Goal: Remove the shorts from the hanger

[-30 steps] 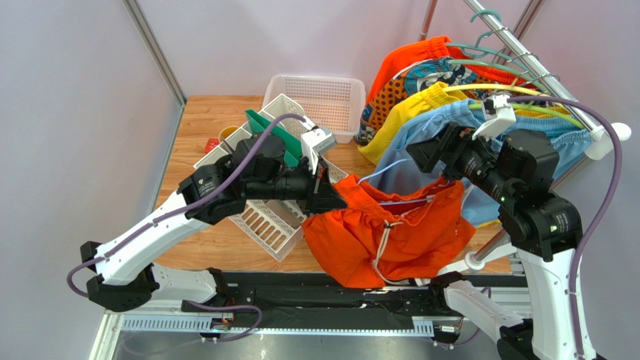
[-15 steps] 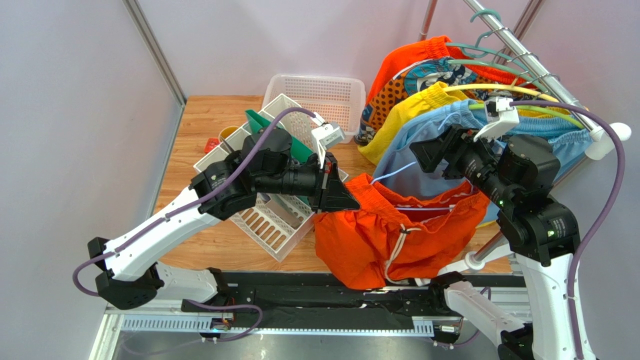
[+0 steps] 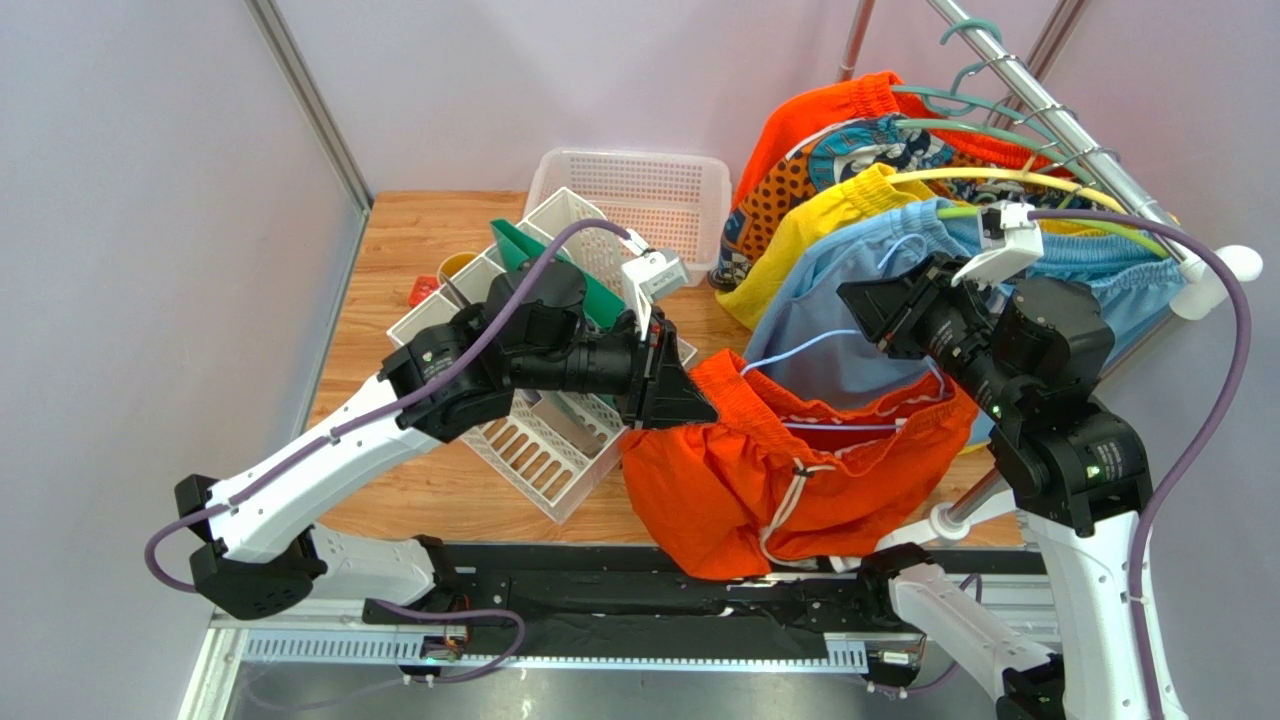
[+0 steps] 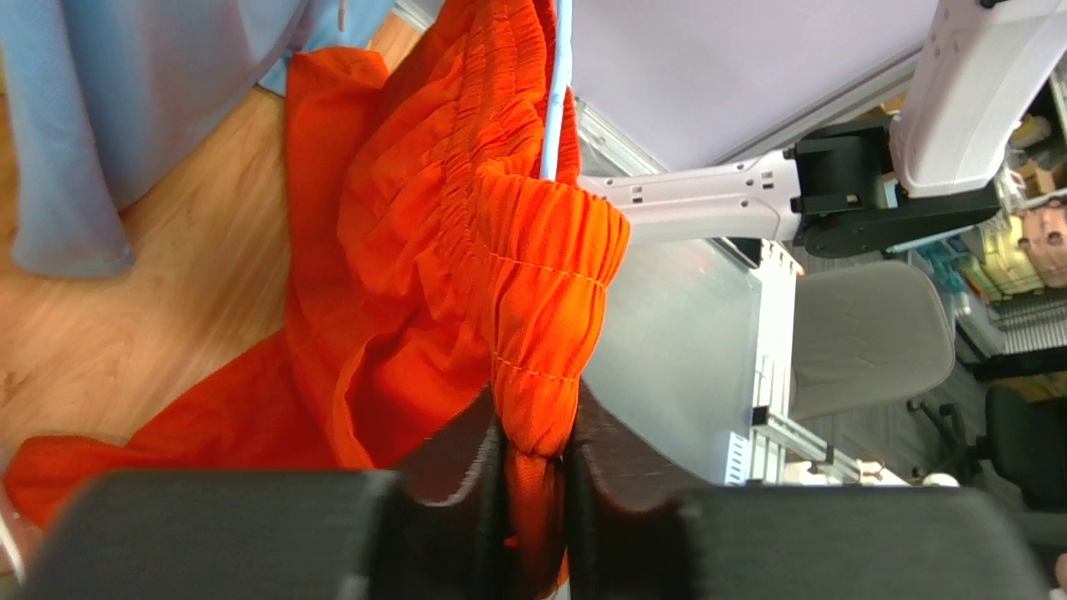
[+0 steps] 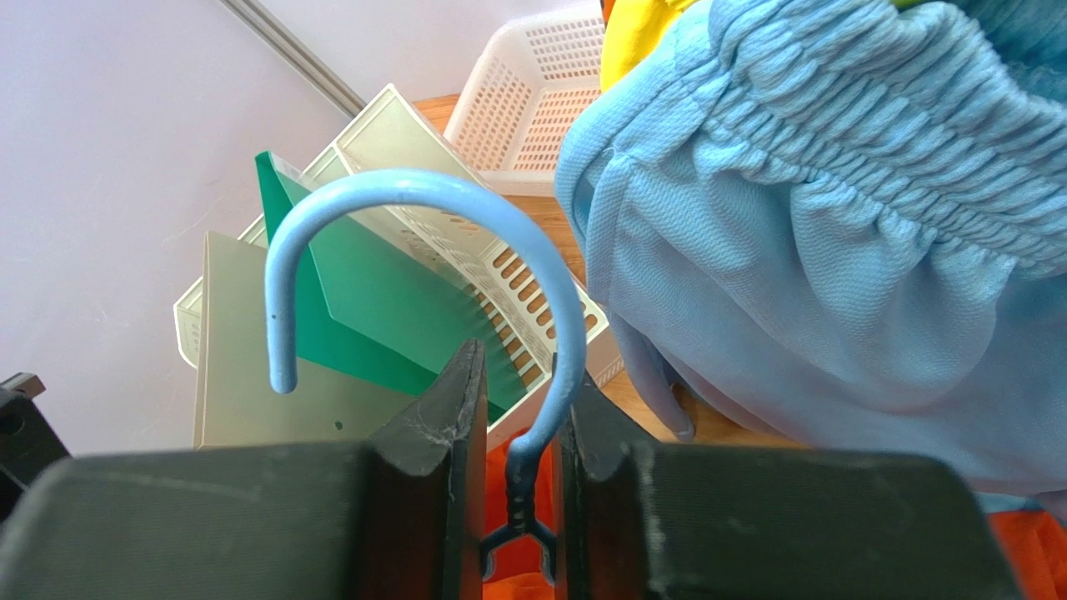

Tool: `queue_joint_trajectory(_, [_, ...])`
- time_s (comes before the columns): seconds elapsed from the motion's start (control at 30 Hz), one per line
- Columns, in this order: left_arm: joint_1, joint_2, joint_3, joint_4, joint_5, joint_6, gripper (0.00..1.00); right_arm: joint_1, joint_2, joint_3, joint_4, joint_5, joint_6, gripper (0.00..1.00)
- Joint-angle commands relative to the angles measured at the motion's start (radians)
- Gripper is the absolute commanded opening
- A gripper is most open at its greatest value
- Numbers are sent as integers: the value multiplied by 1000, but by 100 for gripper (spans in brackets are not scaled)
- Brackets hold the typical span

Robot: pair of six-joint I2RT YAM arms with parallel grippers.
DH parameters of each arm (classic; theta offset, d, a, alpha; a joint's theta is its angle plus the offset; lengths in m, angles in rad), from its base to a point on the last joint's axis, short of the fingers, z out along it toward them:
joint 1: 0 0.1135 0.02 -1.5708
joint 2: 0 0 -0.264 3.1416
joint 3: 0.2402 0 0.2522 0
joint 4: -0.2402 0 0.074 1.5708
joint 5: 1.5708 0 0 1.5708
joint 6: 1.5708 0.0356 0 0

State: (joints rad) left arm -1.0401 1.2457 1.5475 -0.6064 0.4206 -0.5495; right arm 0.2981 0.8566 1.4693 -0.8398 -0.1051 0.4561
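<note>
Orange cloth, one pair: orange shorts (image 3: 781,473), elastic waist, white drawstring, held up in the air over the near edge of the wooden table (image 3: 406,270) between the two arms, lower hem drooping past that edge. Left gripper (image 4: 532,431): one; fingers pressed together on a fold of the orange waistband, pinching it. Light-blue hanger (image 5: 413,188): one; its wire runs inside the orange waistband, and its hook stands free in the air, apart from the rail. Right gripper (image 5: 516,375): one; fingers drawn in close on the neck of that hook, which lies between them against one finger. Light-blue shorts (image 3: 819,285): one pair, hung from the metal rail (image 3: 1052,128) directly behind the right gripper, cloth touching the orange pair's upper edge. Yellow shorts (image 3: 812,225): one pair, next along the rail. Orange-and-teal patterned shorts (image 3: 781,180): one pair, second from the back, with teal hangers (image 3: 962,83) above; how many hangers cannot be told. White mesh basket (image 3: 639,188): one, at the table's far edge. White compartment tray (image 3: 541,443): one, under the left arm, holding a green divider (image 3: 519,245) upright. Open room: bare wood at the left rear beside the grey wall panel (image 3: 150,225); the right side is crowded, with hanging cloth just beside the right arm and the rail slanting across behind it.
</note>
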Motion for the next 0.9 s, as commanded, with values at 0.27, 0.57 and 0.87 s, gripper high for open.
queue_joint_trajectory(0.27, [5,-34,147,-39,-106,69,76,3,13,23,61,-15,6,0])
queue_joint_trajectory(0.57, [23,92,293,-174,-134,120,64,3,9,17,61,-28,26,0])
queue_joint_trajectory(0.87, [25,109,283,-158,-111,112,57,3,4,16,61,-39,26,0])
